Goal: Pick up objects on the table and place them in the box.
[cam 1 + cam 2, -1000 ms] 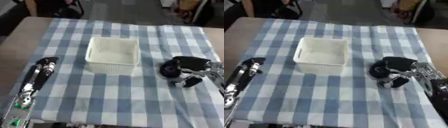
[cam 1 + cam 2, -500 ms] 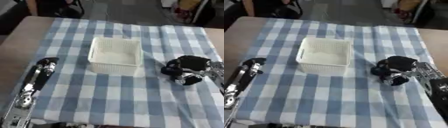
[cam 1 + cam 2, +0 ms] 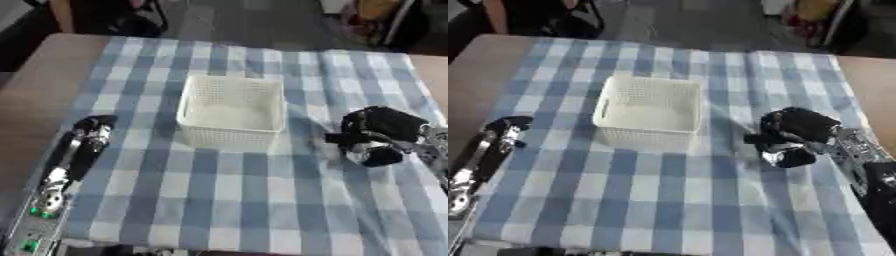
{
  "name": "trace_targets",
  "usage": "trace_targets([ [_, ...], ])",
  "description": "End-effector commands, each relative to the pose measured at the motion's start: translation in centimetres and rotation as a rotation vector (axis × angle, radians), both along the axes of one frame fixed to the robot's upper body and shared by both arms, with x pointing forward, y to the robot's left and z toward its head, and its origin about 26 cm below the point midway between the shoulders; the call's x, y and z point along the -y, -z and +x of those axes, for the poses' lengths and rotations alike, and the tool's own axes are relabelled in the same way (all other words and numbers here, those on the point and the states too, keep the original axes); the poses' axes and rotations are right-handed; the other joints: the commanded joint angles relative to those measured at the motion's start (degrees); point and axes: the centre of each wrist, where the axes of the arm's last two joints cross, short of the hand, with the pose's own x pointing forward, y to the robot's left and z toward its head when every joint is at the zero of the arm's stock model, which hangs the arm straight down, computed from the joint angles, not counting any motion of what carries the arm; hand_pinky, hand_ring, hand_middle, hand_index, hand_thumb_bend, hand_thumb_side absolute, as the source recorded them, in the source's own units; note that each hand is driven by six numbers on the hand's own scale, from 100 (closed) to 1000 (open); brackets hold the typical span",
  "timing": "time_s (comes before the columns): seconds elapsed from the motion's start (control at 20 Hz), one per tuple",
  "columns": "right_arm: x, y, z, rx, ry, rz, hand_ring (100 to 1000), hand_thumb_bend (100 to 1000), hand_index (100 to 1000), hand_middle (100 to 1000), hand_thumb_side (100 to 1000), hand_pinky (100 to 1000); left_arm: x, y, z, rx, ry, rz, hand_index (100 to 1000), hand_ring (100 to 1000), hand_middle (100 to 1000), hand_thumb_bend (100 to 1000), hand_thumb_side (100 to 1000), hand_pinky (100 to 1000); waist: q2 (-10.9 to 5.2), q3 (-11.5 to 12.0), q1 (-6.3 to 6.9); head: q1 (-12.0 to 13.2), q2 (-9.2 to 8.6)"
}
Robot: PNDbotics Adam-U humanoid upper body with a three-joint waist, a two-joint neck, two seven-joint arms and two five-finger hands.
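Right of the white basket [image 3: 232, 111], the right hand [image 3: 798, 134] curls around a dark object.

Your white perforated box [image 3: 232, 111] sits upright and empty mid-bench. To its right, a dark object [image 3: 382, 156], blurred, sits enclosed in the right robot hand [image 3: 385, 131].

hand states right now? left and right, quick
Left robot hand: held above the blue-and-white checked cloth, holding nothing; fingers cannot be told.
Right robot hand: fingers curled; they hold a dark object.
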Motion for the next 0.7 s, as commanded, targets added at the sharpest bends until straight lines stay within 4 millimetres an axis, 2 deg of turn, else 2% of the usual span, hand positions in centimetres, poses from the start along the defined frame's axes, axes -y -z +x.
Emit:
trace_targets([
  [0.05,1.0,-2.5,0.0,0.071,0.030,0.054,559,100,533,539,760,656,-0.4,-0.7,0.2,0.020,-0.003,0.016,822,779,790,257,1000,634,-0.61,-0.13,0.14,-0.65,-0.69],
  [0.5,2.4,-4.9,-0.4,0.174,0.133,0.233,528,100,534,526,748,643,-0.4,-0.7,0.1,0.020,-0.008,0.013,822,779,790,254,1000,634,-0.57,-0.45,0.35,-0.40,-2.03],
  [0.55,2.5,-5.3,-0.4,0.184,0.144,0.252,526,100,534,525,795,643,-0.4,-0.7,0.1,0.020,-0.008,0.012,822,779,790,255,1000,634,-0.57,-0.47,0.37,-0.37,-2.11],
  [0.6,2.6,-5.8,-0.3,0.201,0.153,0.274,526,100,534,523,748,643,-0.4,-0.7,0.1,0.019,-0.008,0.012,822,779,790,255,1000,634,-0.59,-0.50,0.38,-0.34,-2.20],
  [0.7,2.6,-7.2,-0.3,0.238,0.162,0.307,527,100,535,523,747,643,-0.4,-0.6,0.1,0.018,-0.009,0.012,822,779,790,255,1000,634,-0.64,-0.56,0.39,-0.25,-2.30],
])
